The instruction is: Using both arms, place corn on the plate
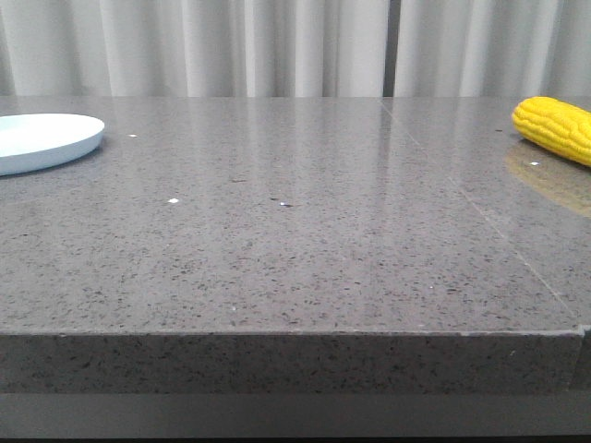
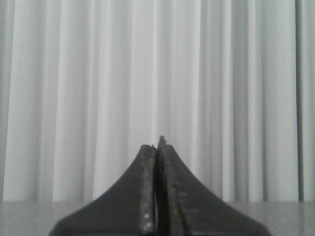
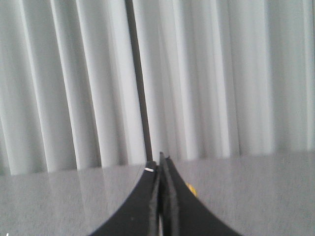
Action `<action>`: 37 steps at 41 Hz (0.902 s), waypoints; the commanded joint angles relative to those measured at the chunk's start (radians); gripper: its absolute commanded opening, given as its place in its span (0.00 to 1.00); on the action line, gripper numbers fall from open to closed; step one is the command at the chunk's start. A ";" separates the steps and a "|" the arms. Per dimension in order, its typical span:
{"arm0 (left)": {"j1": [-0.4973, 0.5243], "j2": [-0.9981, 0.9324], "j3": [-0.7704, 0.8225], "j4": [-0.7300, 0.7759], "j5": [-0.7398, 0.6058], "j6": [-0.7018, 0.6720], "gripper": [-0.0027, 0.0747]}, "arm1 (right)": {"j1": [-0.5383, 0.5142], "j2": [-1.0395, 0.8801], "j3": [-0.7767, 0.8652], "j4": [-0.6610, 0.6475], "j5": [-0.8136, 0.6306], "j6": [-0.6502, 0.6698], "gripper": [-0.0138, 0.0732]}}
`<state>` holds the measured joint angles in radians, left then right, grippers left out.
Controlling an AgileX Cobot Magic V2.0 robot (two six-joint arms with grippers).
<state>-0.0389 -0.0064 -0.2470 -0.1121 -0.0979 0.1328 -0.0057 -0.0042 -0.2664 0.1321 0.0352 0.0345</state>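
front: corn (image 1: pixel 557 128) lies far right on grey table (image 1: pixel 277 240), plate (image 1: pixel 42 140) far left, well apart | left wrist: left gripper (image 2: pixel 158 147) fingers pressed together, facing curtain (image 2: pixel 147 73) | right wrist: right gripper (image 3: pixel 159 164) fingers pressed together, holding nothing

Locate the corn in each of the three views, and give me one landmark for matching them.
Front view: the corn lies at the far right edge of the table, partly cut off by the frame.
Left wrist view: not in it.
Right wrist view: only a small yellow speck shows beside the shut jaws, probably the corn.
Shared landmark: the white pleated curtain behind the table, seen in all three.
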 commanded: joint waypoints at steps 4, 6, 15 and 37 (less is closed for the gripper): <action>0.003 0.097 -0.262 0.041 0.143 -0.005 0.01 | -0.004 0.107 -0.202 -0.071 0.048 -0.003 0.06; 0.003 0.142 -0.335 0.068 0.213 -0.005 0.01 | -0.004 0.149 -0.265 -0.076 0.106 -0.003 0.06; 0.003 0.352 -0.576 0.072 0.519 -0.005 0.01 | -0.004 0.353 -0.498 -0.078 0.406 -0.003 0.06; 0.003 0.589 -0.576 0.059 0.696 -0.005 0.01 | -0.004 0.642 -0.533 -0.091 0.584 -0.004 0.06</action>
<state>-0.0389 0.5561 -0.7950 -0.0413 0.6547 0.1328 -0.0057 0.6094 -0.7740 0.0600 0.6731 0.0345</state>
